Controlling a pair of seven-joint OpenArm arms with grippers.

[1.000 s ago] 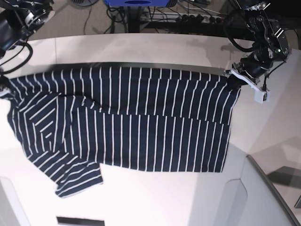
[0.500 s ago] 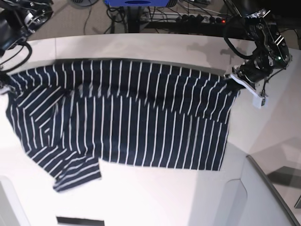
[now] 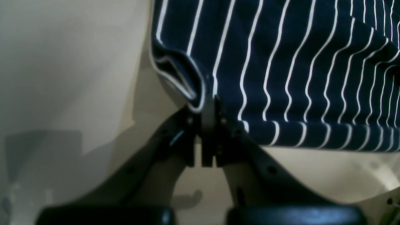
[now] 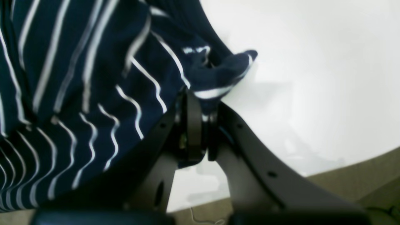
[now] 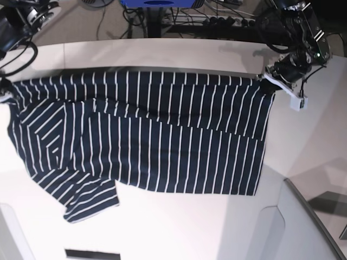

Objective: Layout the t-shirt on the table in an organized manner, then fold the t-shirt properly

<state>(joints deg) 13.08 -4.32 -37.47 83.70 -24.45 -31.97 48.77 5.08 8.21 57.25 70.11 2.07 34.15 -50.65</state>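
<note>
Two robot arms hold a striped t-shirt [image 5: 146,130] stretched across the white desk [image 5: 179,54], one corner in each claw. The left claw [image 3: 208,107] is clenched on the hem corner near the desk's far right edge, the cloth bunched between its closed jaws. The right claw [image 4: 200,103] is likewise clenched on a wad of fabric at the far left edge. Over the past second the shirt's upper edge has been drawn further toward the back of the desk and pulled straighter, and the wrinkles across the middle have eased. The body now lies mostly flat, though a sleeve [image 5: 89,203] trails toward the front left and a diagonal fold remains on the left side. The layout step looks nearly done; the folding has not begun.
</note>
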